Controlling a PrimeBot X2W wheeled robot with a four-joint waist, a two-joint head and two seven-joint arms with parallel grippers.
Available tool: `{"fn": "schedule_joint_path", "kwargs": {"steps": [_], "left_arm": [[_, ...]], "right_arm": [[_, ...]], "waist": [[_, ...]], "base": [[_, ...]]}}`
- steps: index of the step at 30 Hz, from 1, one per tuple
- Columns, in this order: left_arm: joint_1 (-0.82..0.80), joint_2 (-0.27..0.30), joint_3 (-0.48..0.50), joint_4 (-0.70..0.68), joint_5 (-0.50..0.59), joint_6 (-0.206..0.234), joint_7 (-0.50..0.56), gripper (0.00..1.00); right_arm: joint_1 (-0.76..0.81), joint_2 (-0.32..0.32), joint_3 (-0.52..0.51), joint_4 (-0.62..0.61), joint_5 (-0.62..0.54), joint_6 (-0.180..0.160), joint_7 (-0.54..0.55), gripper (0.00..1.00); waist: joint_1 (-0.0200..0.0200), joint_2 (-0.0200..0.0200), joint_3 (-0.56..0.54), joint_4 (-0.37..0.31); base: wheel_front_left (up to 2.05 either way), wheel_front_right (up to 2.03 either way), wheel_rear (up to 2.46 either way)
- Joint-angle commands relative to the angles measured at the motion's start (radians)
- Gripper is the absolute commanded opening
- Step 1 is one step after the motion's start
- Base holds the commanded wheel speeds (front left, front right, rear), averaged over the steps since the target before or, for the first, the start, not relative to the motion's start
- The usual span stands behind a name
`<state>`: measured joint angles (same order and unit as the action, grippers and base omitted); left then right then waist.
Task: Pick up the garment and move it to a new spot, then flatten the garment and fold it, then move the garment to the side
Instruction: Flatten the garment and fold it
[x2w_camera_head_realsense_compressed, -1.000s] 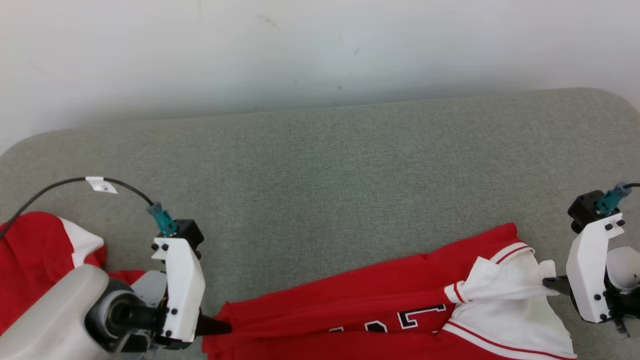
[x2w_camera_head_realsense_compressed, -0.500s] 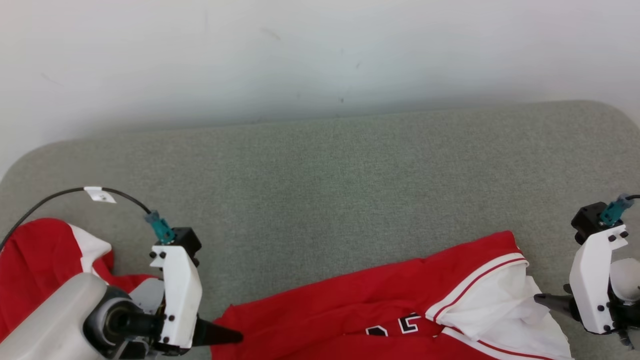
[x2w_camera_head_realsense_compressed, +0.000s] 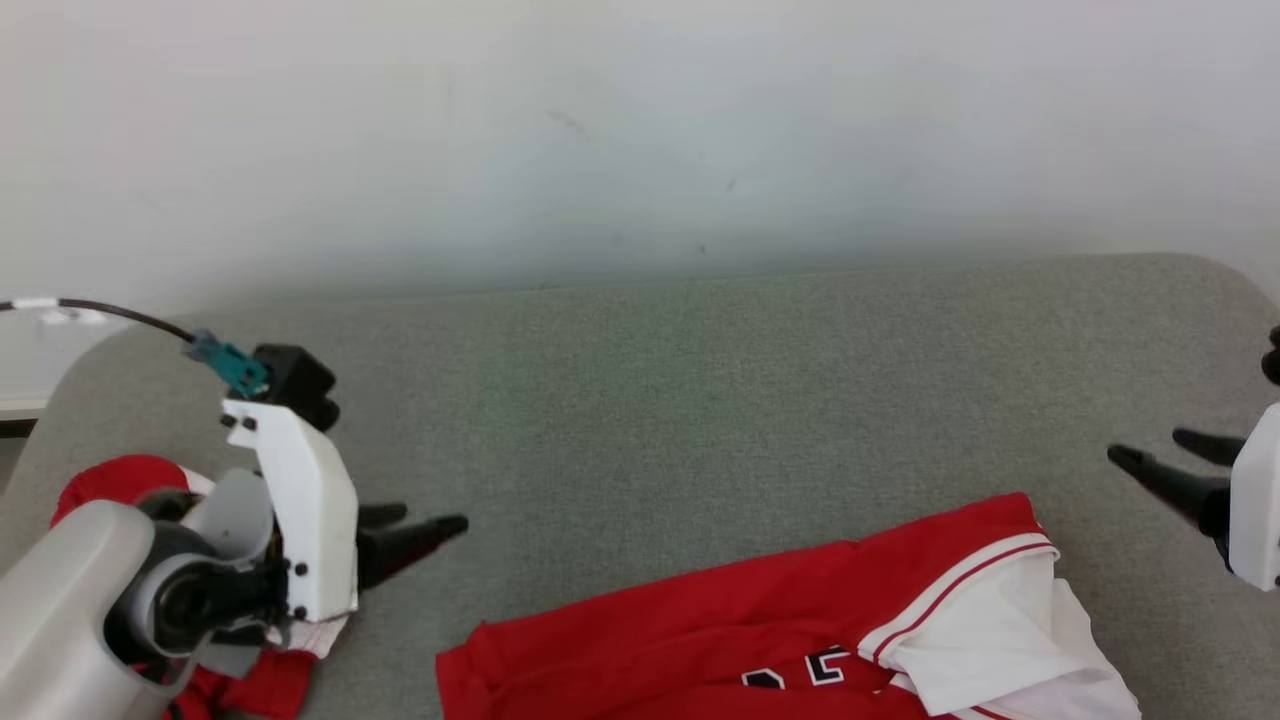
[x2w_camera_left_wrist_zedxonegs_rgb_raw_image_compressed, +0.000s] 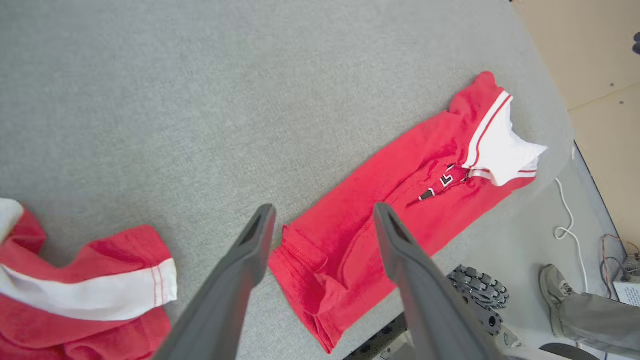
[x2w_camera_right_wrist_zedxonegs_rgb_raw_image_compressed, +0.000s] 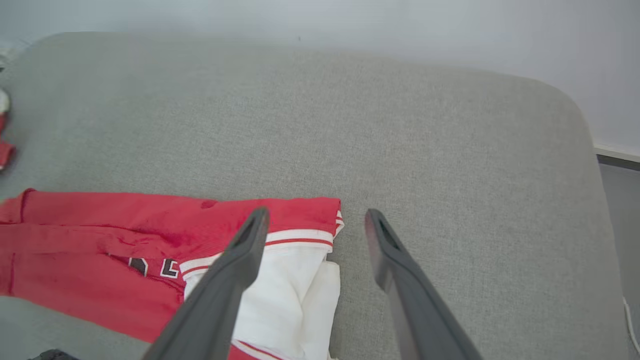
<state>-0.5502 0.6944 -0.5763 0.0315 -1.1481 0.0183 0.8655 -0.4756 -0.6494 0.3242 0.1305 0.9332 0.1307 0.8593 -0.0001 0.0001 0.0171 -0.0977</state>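
along the near edge of the grey padded table (x2w_camera_head_realsense_compressed: 700, 400), the red garment (x2w_camera_head_realsense_compressed: 720, 640) lies as a long folded strip, white sleeve at its right end. my left gripper (x2w_camera_head_realsense_compressed: 432, 518) and right gripper (x2w_camera_head_realsense_compressed: 1148, 446) hover off its ends, jaws wide, empty. it looks light and limp, so i'd pinch the end hems.

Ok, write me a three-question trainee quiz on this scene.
1. True or false: the left gripper is shut on the lettered garment.
2. Which part of that garment lies nearest the right gripper? A. red hem B. white section C. black collar
3. What does the garment lie on?
Key: 1. False: it is open and grips nothing. 2. B. 3. The grey fabric surface.
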Motion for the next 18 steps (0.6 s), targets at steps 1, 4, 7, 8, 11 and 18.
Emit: {"fn": "schedule_joint_path", "kwargs": {"steps": [1, 4, 7, 8, 11, 18], "left_arm": [[0.000, 0.005, 0.010, -0.012, 0.032, 0.002, -0.045, 1.00], [0.019, -0.002, 0.039, -0.033, 0.087, 0.008, -0.156, 1.00], [0.041, -0.016, 0.073, -0.051, 0.150, 0.036, -0.294, 1.00], [0.052, -0.020, 0.087, -0.055, 0.177, 0.053, -0.344, 1.00], [0.091, -0.041, 0.118, -0.073, 0.249, 0.109, -0.489, 1.00], [0.230, -0.071, 0.150, -0.125, 0.402, 0.223, -0.770, 1.00]], "right_arm": [[0.024, 0.007, -0.021, -0.028, -0.023, 0.000, -0.036, 1.00], [0.039, 0.024, -0.059, -0.098, -0.074, 0.000, -0.134, 1.00], [0.059, 0.060, -0.099, -0.144, -0.135, 0.000, -0.255, 1.00], [0.067, 0.075, -0.117, -0.154, -0.155, 0.000, -0.299, 1.00], [0.101, 0.116, -0.164, -0.177, -0.213, 0.000, -0.415, 1.00], [0.219, 0.241, -0.282, -0.209, -0.343, 0.000, -0.632, 1.00]], "waist": [[0.0001, -0.0001, -0.006, 0.003], [0.0001, -0.0001, -0.012, 0.006], [0.0001, -0.0001, -0.017, 0.007], [0.0001, -0.0001, -0.018, 0.007], [0.0001, -0.0001, -0.022, 0.007], [0.0001, -0.0001, -0.027, 0.007]], "base": [[0.00, 0.00, 0.00], [0.00, 0.00, 0.00], [0.00, 0.00, 0.00], [0.00, 0.00, 0.00], [0.00, 0.00, 0.00], [0.00, 0.00, 0.00]]}}
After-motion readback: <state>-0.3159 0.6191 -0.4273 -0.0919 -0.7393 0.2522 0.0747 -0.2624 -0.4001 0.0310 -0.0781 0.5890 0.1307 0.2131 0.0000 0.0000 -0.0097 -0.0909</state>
